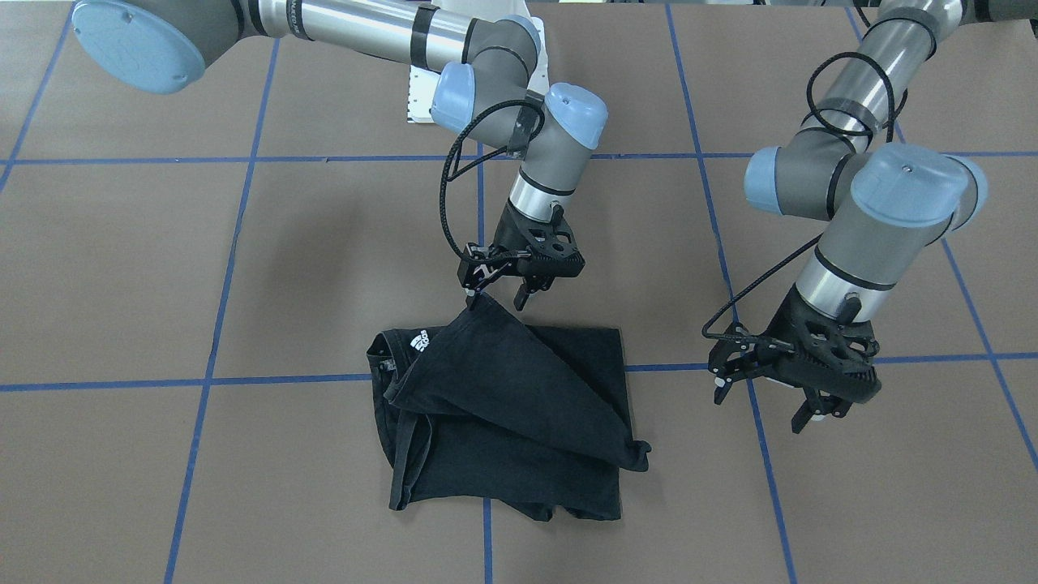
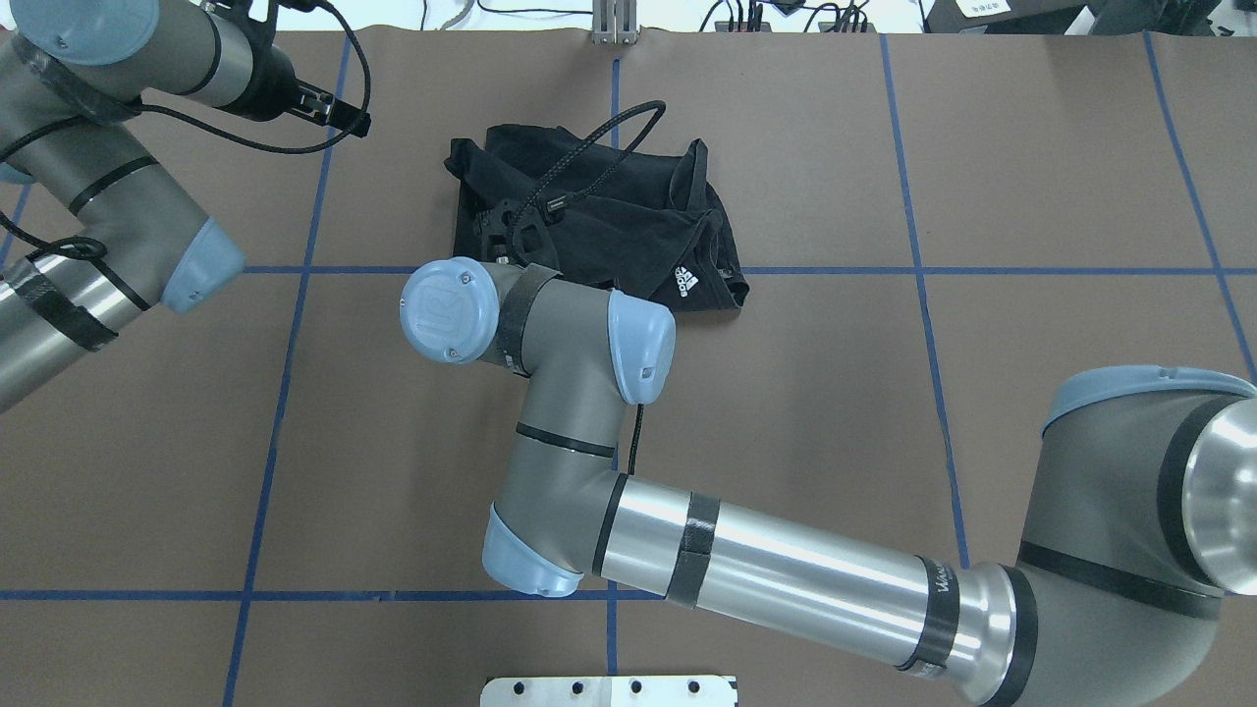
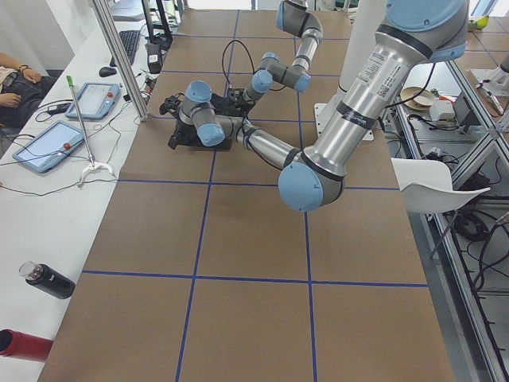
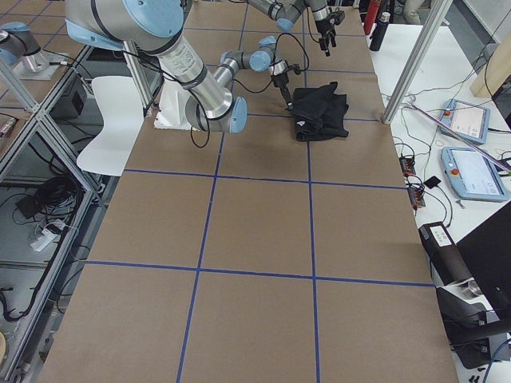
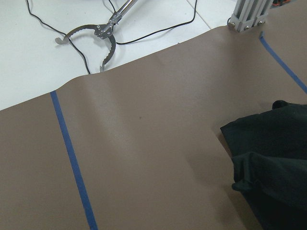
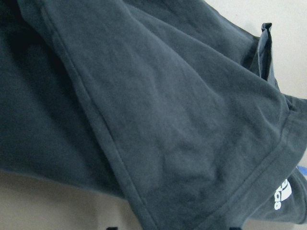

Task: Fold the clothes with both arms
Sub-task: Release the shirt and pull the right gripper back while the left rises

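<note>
At the T-shirt's (image 1: 519,405) peaked edge right pincer (image 1: 495,305) gapes, left pincer (image 1: 759,412) well apart

— Where do the fixed cameras sit?
— One is across the table (image 1: 122,284) and looks steeply down, with the base plate (image 1: 418,96) at 12 o'clock. Another looks down from behind the robot. Two distant ones look along the table from its ends.
— And the wrist cameras?
— The right is so close that the T-shirt (image 6: 144,120) fills its frame. The left sees it at 4 o'clock. All six share it.
</note>
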### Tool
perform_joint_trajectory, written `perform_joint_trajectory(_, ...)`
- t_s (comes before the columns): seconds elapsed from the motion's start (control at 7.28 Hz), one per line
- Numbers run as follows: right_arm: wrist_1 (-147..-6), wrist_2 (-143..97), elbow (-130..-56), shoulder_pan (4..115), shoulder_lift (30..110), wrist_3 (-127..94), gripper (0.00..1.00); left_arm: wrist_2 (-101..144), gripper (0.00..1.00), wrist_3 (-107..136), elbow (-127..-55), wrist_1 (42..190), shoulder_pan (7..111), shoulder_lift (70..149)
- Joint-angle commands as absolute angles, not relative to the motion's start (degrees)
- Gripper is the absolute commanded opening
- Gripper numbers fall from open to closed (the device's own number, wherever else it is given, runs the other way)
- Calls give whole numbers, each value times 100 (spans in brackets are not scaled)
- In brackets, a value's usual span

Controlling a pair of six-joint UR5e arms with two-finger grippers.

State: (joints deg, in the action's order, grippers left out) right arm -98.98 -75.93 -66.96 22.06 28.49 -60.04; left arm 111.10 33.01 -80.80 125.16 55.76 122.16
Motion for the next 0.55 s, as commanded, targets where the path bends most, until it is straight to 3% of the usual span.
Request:
perform_joint_trajectory(0.0,-10211,-7585,-6697,2197,2900,-5521,59,11118,100,3305,-8095,12516,5572,12217)
perform_joint_trajectory(0.14,-10282,-7585,-6723,2197,2892,-5502,41,11118,100,3322,-8103,12516,5572,12217)
perform_joint_trajectory(0.27,-10370,-7585,-6767,2206,2848,-5450,10,11118,100,3392,-8104,12516,5564,12217)
perform_joint_trajectory(0.41,-10388,-7568,-6820,2232,2856,-5441,0,11109,100,3401,-8104,12516,5563,12217)
